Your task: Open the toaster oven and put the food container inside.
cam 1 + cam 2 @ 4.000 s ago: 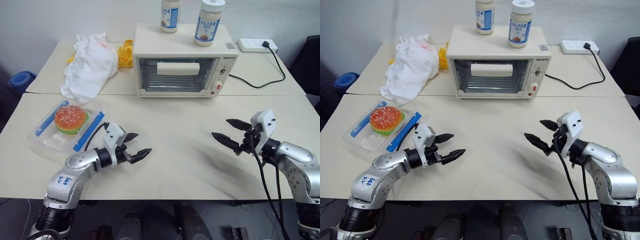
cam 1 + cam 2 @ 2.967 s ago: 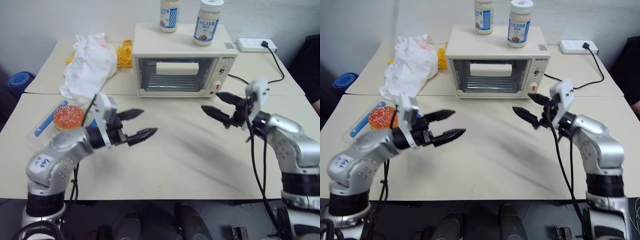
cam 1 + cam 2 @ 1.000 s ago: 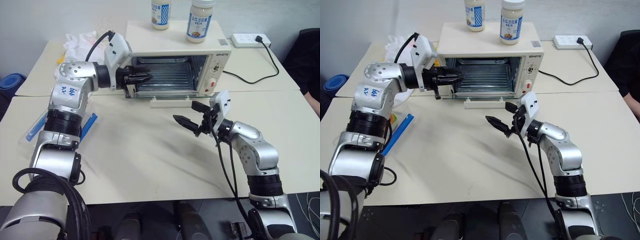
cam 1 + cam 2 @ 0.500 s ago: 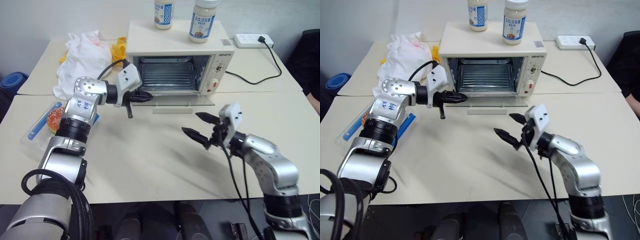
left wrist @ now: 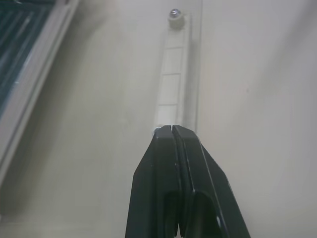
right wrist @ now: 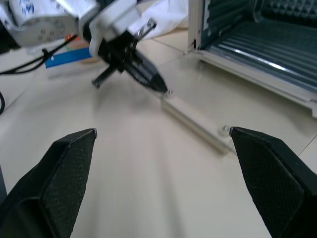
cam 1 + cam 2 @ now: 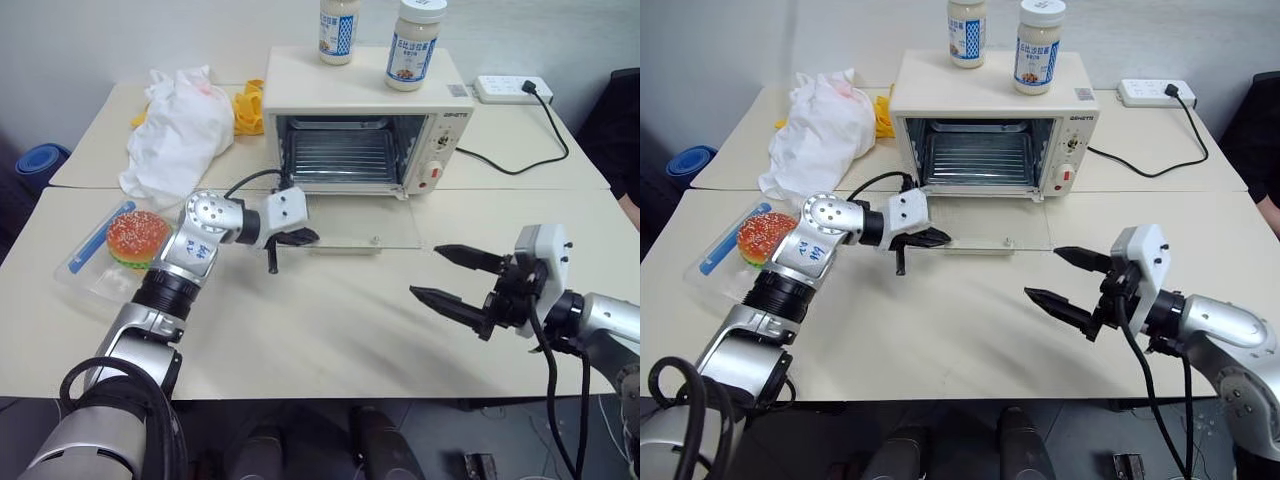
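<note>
The cream-white toaster oven (image 7: 450, 140) stands at the back of the table. Its glass door (image 7: 365, 225) lies folded down flat, showing the wire rack (image 7: 345, 155). My left gripper (image 7: 308, 238) is shut, its tip resting at the left end of the door's white handle (image 5: 171, 84), with nothing between the fingers. The food container (image 7: 95, 270), clear with blue side strips and a toy hamburger (image 7: 138, 235) inside, sits on the table at the left. My right gripper (image 7: 425, 271) hovers open and empty over the front right of the table, pointing toward the door.
Two white-lidded jars (image 7: 340, 30) (image 7: 415, 45) stand on the oven's top. A white cloth (image 7: 180, 125) and a yellow item (image 7: 250, 105) lie left of the oven. A power strip (image 7: 512, 90) with a black cable sits at the back right.
The oven door has swung from partly open down to flat. My left gripper has closed. My right gripper has drawn back toward the table's front right, still open.
</note>
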`<state>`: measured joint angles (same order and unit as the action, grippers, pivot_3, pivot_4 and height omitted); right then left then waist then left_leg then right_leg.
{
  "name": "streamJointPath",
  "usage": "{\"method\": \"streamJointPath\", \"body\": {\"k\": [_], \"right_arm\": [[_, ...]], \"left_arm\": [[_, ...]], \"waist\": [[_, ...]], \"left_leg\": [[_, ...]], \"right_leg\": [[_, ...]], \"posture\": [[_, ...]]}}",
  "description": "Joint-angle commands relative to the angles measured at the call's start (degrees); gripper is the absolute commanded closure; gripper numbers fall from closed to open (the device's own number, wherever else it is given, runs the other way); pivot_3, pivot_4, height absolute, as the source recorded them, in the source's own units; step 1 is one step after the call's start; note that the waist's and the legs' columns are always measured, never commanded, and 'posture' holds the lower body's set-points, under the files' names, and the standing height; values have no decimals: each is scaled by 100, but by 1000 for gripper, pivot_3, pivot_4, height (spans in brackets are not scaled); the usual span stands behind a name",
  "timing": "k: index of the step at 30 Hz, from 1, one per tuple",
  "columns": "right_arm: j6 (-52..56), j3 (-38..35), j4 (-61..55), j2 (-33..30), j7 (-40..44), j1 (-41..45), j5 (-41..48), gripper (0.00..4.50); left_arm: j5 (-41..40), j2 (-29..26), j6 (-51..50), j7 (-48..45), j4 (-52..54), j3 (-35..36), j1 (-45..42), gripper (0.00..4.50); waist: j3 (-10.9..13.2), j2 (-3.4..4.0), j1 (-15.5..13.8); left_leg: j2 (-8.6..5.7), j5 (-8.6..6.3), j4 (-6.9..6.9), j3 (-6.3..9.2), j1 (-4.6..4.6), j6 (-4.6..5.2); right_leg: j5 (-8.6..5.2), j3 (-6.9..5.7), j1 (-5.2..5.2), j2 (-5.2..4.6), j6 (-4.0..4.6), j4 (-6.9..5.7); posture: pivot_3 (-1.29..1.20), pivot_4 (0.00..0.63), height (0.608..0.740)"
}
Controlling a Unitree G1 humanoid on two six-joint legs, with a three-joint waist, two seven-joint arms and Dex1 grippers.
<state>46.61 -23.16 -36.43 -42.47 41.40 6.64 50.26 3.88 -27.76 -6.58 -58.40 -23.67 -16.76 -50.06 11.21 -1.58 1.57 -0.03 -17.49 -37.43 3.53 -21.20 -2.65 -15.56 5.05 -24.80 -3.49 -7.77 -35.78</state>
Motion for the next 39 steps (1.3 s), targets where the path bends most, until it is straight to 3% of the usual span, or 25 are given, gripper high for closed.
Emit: {"method": "streamJointPath", "body": {"k": [1,6,10,11,14,18,23,26,28,30,34,39], "right_arm": [[98,-328,-282,-224,-138,288,724,0],[81,-135,-71,-506,-144,679,866,0],[90,-79,95,-655,18,944,1066,0],[88,-61,134,-695,115,969,1114,0],[30,141,315,-778,356,1103,1061,0],[-192,766,954,-719,773,1716,634,0],[-579,1585,1954,-534,1520,2582,-8,0],[-802,1898,2385,-423,1845,2920,-345,0],[-874,2139,2783,-267,2102,3281,-524,0],[-829,2261,3064,-165,2300,3520,-594,0],[-1014,2380,3143,-101,2583,3638,-831,0],[-1015,2330,3002,-5,2714,3638,-813,0]], "left_arm": [[85,-104,-328,132,595,68,180,4470],[39,-438,-238,257,1605,290,702,4470],[-1124,-559,-2688,649,3723,1693,1334,4470],[-1356,-621,-3254,753,4176,2035,1543,4298],[-2197,-797,-4478,812,5280,2840,2120,3589],[-3091,-519,-5944,1384,6385,4257,2758,2411],[-3256,-623,-6972,1735,7345,6177,4025,916],[-3234,-529,-7250,1925,7570,6982,4575,5],[-3112,-154,-7476,2049,7809,7739,5125,5],[-3036,234,-7817,2321,8021,8162,5146,5],[-2658,798,-8498,2998,8095,8522,4479,5],[-2137,1126,-8592,3929,7524,8685,3714,5]], "waist": [[0,1,1],[0,1,10],[1,-2,0],[1,-2,4],[0,0,14],[1,-2,6],[1,-2,87],[1,-2,30],[0,1,31],[0,-2,23],[-3,-7,-87],[-5,-10,-78]], "left_leg": [[0,0,0,1,0,0],[1,0,1,3,3,0],[5,0,-2,6,-8,0],[5,0,0,10,-8,1],[7,-3,9,9,2,5],[7,-3,-5,10,3,5],[9,-4,1,11,13,3],[11,-3,4,22,10,2],[10,-5,3,23,10,-3],[6,-8,3,13,10,-9],[6,-10,-9,47,2,-15],[6,-16,-12,49,4,-29]], "right_leg": [[0,0,2,-1,0,1],[0,-1,4,-1,0,2],[0,-4,0,-2,0,0],[0,-9,2,-3,0,1],[-1,-9,7,-1,1,4],[-1,-12,15,-3,1,13],[-3,-17,17,-1,5,13],[-7,-30,15,0,14,14],[-8,-33,18,-4,14,18],[-8,-29,18,-11,14,22],[-8,-61,30,-9,15,27],[-8,-69,33,-11,16,25]], "posture": [[0,150,740],[0,150,740],[0,150,740],[0,150,740],[0,150,740],[0,150,740],[0,150,740],[0,150,740],[0,150,740],[0,150,740],[0,150,740],[0,150,740]]}}
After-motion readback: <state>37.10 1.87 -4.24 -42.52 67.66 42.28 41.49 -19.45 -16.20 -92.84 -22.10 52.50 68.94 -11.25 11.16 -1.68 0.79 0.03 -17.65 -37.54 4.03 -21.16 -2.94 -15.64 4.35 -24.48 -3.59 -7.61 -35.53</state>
